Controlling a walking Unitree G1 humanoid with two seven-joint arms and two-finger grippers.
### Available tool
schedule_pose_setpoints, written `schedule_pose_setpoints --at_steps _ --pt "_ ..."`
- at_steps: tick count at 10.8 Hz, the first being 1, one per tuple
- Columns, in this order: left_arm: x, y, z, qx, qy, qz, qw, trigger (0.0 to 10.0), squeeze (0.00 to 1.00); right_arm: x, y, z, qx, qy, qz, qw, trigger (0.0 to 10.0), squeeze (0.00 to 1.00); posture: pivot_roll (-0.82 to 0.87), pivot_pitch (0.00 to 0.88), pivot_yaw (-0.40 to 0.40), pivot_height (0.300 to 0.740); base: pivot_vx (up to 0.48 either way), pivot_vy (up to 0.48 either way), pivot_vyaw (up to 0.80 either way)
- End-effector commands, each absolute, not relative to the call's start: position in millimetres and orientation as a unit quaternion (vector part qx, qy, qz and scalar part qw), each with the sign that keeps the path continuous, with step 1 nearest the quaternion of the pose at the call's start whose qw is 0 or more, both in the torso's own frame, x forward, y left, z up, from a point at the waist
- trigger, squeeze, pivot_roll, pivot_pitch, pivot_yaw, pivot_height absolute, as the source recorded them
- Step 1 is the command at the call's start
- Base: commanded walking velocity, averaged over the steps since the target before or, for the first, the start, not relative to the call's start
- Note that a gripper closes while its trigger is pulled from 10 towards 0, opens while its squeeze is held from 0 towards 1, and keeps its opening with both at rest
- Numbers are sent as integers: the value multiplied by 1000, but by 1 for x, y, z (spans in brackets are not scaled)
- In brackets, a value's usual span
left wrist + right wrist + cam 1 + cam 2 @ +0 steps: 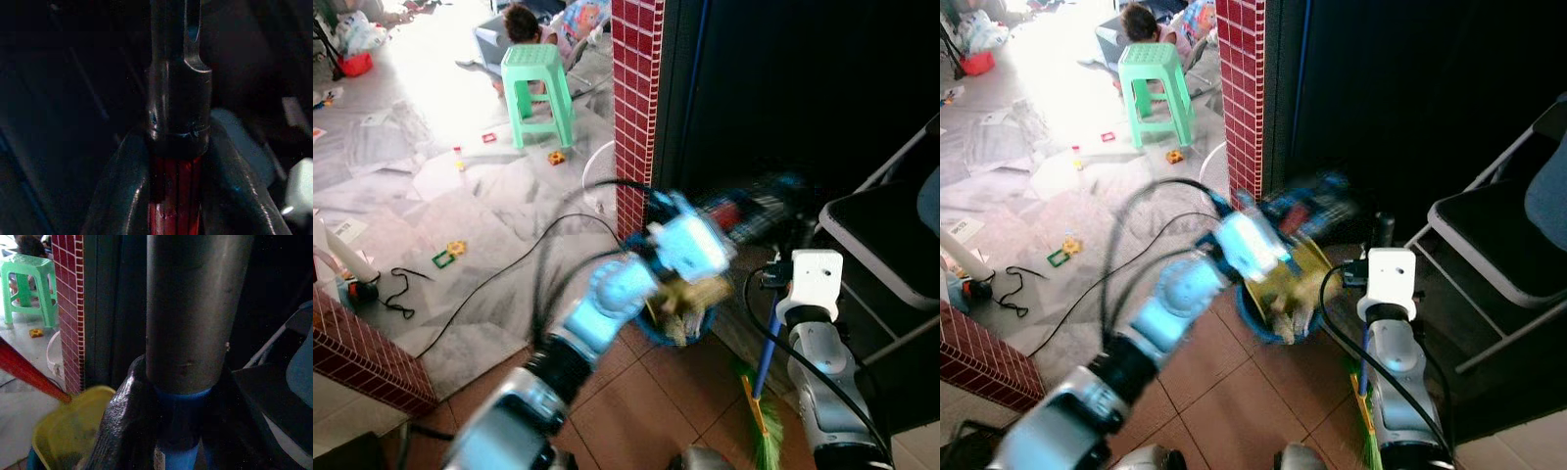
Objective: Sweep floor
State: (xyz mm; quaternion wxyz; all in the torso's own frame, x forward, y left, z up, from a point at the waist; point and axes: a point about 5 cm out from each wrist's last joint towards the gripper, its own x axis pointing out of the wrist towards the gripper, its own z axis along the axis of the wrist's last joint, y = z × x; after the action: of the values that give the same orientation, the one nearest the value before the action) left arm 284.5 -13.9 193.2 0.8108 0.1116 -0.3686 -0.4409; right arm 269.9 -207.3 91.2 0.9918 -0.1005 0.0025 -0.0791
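My left arm reaches forward, blurred by motion. Its gripper (739, 215) is shut on the red handle (176, 205) of a yellow dustpan (690, 294). The pan hangs tilted over a blue bin (1261, 328) at the foot of the brick pillar, with dusty debris in it. My right gripper (773, 276) is shut on the broom's handle (195, 308), silver above and blue below. The broom stands near upright at my right, its green bristles (766, 443) on the tiled floor. In the right wrist view the dustpan (68, 431) and its red handle (29, 374) lie beside the broom.
A red brick pillar (636, 98) stands just behind the bin, with a dark doorway to its right. A folding chair (891, 235) is close on the right. Black cables (509, 264) cross the grey floor. A green stool (538, 88), a seated person (524, 24) and small toys are further off. A low brick wall (362, 352) is at left.
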Motion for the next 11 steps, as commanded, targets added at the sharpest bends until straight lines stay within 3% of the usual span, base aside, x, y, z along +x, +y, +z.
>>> schedule_pose_setpoints --at_steps 1,7,11 --pt "286 -8 218 138 -430 -423 786 10000 0 273 -209 96 -100 -10 -79 992 10000 0 -193 24 29 740 0 0 0" --pt "291 3 244 166 -493 -360 775 10000 0 275 -206 96 -101 -12 -77 992 10000 0 -185 20 28 740 0 0 0" --pt "316 76 318 185 -548 -136 804 10000 0 282 -197 91 -90 -6 -60 994 10000 0 -113 5 5 740 0 0 0"
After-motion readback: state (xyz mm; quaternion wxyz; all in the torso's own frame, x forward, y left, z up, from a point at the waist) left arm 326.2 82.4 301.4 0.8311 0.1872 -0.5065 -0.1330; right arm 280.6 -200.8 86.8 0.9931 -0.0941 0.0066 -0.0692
